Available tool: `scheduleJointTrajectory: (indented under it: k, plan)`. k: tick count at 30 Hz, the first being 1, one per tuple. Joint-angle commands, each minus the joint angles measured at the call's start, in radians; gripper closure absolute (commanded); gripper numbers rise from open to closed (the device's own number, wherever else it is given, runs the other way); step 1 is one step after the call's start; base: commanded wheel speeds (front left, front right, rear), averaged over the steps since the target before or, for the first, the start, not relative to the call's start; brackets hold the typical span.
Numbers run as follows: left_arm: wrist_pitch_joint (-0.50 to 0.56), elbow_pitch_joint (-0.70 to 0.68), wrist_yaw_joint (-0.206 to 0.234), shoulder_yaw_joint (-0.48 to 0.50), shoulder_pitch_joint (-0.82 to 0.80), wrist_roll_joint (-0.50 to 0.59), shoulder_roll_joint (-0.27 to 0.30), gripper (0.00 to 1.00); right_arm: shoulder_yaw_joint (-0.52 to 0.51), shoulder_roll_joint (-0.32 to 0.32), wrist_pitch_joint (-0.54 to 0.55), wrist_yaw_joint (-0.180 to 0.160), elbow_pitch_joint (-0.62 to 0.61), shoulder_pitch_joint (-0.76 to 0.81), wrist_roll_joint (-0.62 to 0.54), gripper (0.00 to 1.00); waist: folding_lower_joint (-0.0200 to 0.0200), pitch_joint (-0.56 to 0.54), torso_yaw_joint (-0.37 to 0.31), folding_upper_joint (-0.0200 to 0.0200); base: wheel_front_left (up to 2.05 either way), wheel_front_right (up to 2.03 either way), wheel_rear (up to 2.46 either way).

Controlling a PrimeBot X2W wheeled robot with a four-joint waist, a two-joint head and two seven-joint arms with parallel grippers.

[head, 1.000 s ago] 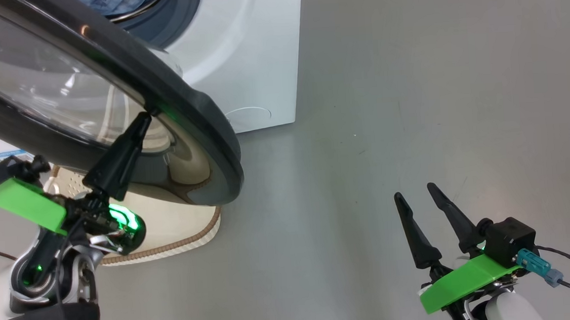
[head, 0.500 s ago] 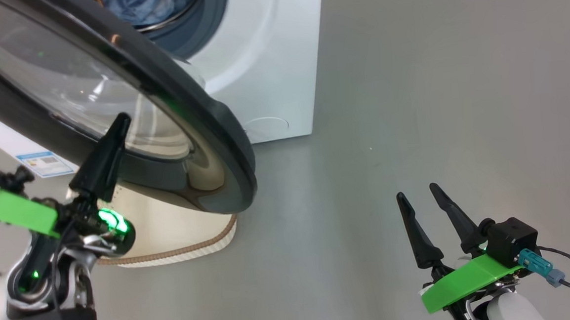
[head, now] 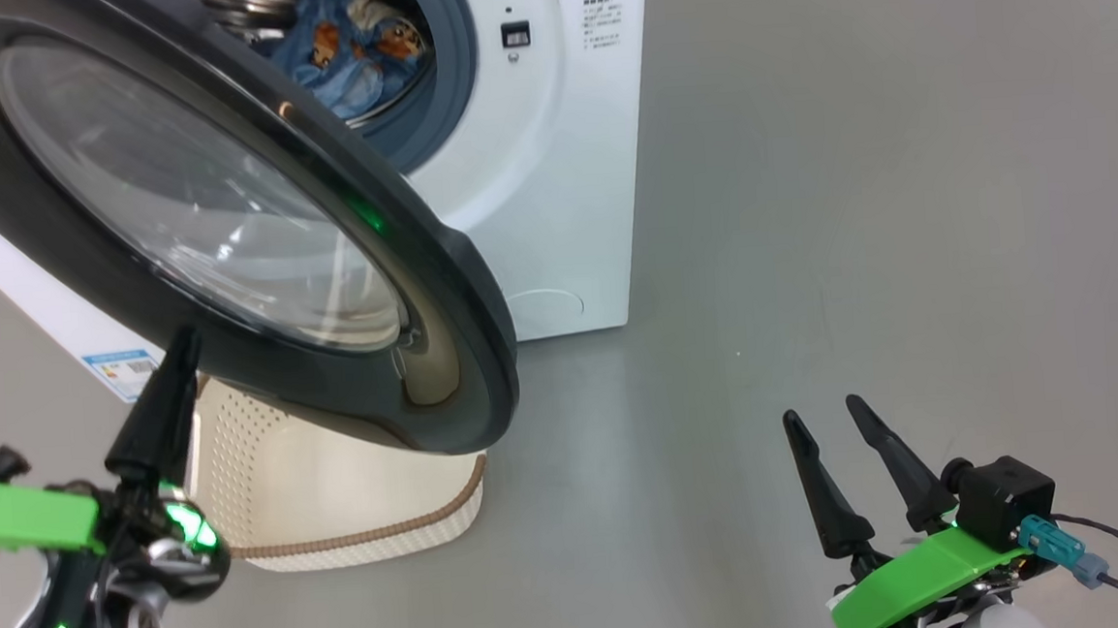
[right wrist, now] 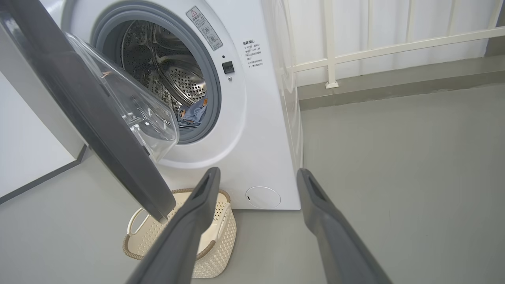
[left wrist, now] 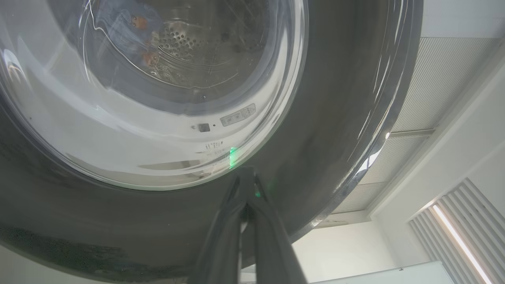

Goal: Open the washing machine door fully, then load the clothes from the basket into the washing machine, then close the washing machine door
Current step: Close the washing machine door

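Head view: the right gripper [head: 822,409] waits far to the right of the washing machine door [head: 441,292], fingers wide apart, holding nothing. The left gripper [head: 181,347] has its fingers pressed together, holding nothing. Its tip is at the door's bottom edge, farther left than a second ago, when it was by the glass. Under the door sits the basket [head: 359,540], which looks empty. Behind the door, the clothes [head: 349,55] lie inside the washing machine [head: 562,207]. I think only closing is left.
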Motion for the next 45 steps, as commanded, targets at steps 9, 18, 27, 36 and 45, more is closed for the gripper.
scheduleJointTrajectory:
  k: [9,18,27,36,45]
  plan:
    - [-0.061,-0.069,-0.010,0.030,0.091,0.027,0.027,1.00,0.012,0.005,-0.005,0.003,-0.028,0.021,0.002,0.00,0.0000,-0.037,0.000,0.0000,0.00,0.00,0.00]
    - [-0.172,-0.134,-0.010,0.034,0.158,0.082,0.027,0.00,0.013,0.005,-0.005,0.003,-0.025,0.032,0.002,0.00,0.0000,-0.058,0.009,0.0000,0.00,0.00,0.00]
    - [-0.386,-0.204,-0.010,-0.041,0.216,0.294,0.088,0.00,0.015,0.005,-0.005,0.003,-0.026,0.039,-0.003,0.00,0.0000,-0.068,0.012,0.0000,0.00,0.00,0.00]
    - [-0.661,-0.137,-0.010,-0.190,0.282,0.586,0.240,0.00,0.019,0.005,-0.005,0.003,-0.028,0.037,-0.005,0.00,0.0000,-0.072,0.004,0.0000,0.00,0.00,0.00]
    - [-0.700,-0.094,-0.010,-0.193,0.299,0.988,0.265,0.00,0.018,0.005,-0.005,0.003,-0.035,0.037,-0.008,0.00,0.0000,-0.069,0.001,0.0000,0.00,0.00,0.00]
